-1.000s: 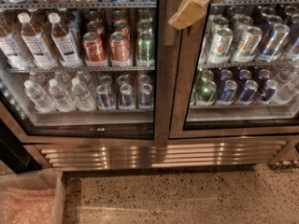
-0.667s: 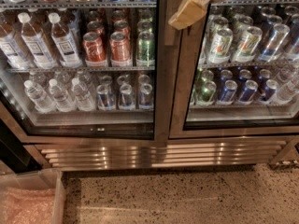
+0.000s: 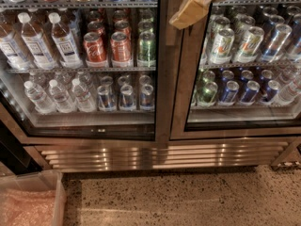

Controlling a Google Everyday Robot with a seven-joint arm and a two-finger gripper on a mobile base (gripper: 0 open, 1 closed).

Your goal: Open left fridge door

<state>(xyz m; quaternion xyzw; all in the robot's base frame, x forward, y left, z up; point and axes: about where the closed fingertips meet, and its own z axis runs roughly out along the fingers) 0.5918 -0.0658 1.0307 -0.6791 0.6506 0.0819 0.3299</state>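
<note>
The fridge fills the upper part of the camera view, its two glass doors meeting at a steel centre post. The left fridge door shows water bottles, red cans and blue cans on wire shelves behind its glass. At the centre its steel edge lies level with the right door's edge. My gripper reaches in from the top edge, its tan tip in front of the centre post at the left door's inner edge, near the top shelf.
The right door shows silver-green and blue cans. A louvred steel grille runs along the fridge base. A clear plastic bin stands on the speckled floor at lower left.
</note>
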